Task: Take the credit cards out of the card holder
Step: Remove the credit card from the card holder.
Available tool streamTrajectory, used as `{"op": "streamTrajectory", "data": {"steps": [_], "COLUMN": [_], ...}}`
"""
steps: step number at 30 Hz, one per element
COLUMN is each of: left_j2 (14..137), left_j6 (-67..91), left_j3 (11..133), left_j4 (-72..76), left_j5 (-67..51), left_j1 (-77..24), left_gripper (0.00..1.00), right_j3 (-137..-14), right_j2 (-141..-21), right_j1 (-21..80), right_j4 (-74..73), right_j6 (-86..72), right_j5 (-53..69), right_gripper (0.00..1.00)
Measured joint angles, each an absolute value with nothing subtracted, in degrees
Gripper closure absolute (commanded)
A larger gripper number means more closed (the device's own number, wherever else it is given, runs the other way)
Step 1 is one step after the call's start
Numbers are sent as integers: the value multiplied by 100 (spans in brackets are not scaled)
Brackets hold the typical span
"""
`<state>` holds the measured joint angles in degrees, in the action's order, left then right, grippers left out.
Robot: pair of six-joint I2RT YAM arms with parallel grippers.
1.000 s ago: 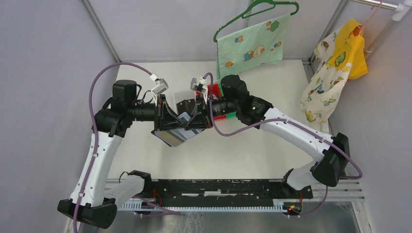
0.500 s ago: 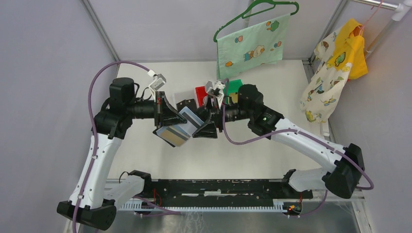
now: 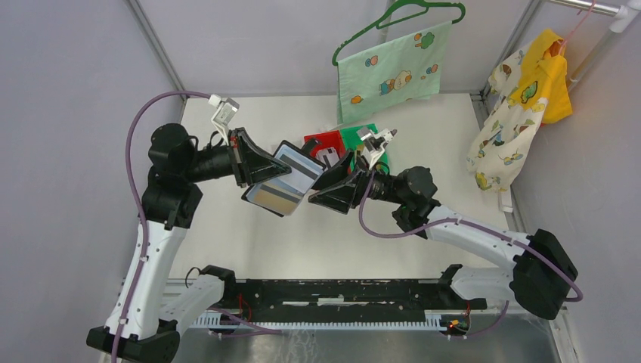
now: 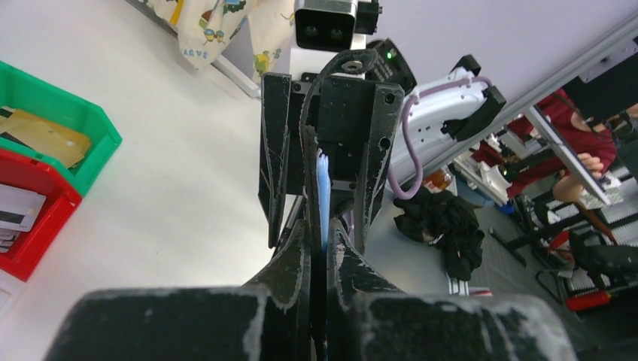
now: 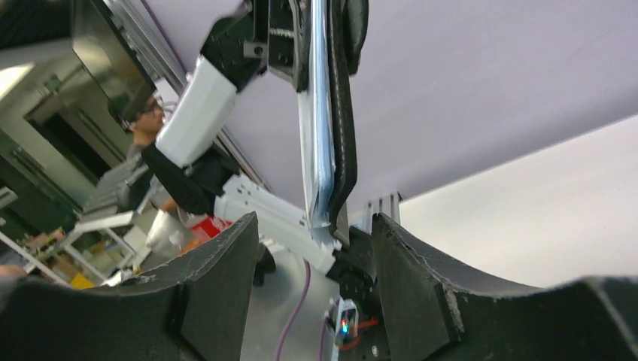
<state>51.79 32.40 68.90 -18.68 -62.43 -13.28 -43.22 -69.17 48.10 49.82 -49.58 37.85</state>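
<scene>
White-shelled arms rise from a black rail [image 3: 340,291] at the near edge of the pale table [image 3: 227,234] and lean in towards each other over its middle.

The left gripper [image 3: 264,168] is clamped tight on the card holder [image 3: 281,181], lifting it clear of the table and tilted. From above, the credit cards [image 3: 301,170] in it show as a bluish-white face above a grey-to-tan one. In the left wrist view the holder runs edge-on straight out from between the closed fingers [image 4: 297,259], a pale blue card edge showing in the black.

The right gripper [image 3: 312,190] faces it just beside the holder's right edge, jaws well apart and gripping nothing. In the right wrist view its two fingers [image 5: 218,293] stand wide at the bottom, and the holder hangs edge-on in line with the gap. Whether a fingertip touches it cannot be told.

Farther back, a red bin [image 3: 314,141] and a green bin [image 3: 355,134] sit side by side. A whitish card [image 4: 15,214] with a dark stripe lies in the red one, a tan card [image 4: 41,139] in the green.

Beyond them a printed green cloth [image 3: 389,76] hangs from a green hanger [image 3: 408,9], and yellow and cream garments [image 3: 529,98] hang at the far right.
</scene>
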Motion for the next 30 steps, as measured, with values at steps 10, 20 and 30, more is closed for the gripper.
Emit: {"op": "streamTrajectory", "data": {"steps": [10,20,30], "left_j2": [5089,5054,5365], "left_j6": [3677,3771,1695], "left_j3": [6855,6733,7002], "left_j4": [-1586,-1520,-3533], "left_j5": [-6139,-6108,-6167], "left_j1": [-1328,-1328,-1328], "left_gripper": [98,60,60], "right_j3": [-4156,-4416,-5977], "right_j2": [-7520,-7732,-7658], "right_j1": [4814,4921,4884], "right_j4": [7057,7011,3068], "right_j6": [-6281,-6324,-4123], "right_j5": [3135,3028,4051], "right_gripper": [42,100,100]}}
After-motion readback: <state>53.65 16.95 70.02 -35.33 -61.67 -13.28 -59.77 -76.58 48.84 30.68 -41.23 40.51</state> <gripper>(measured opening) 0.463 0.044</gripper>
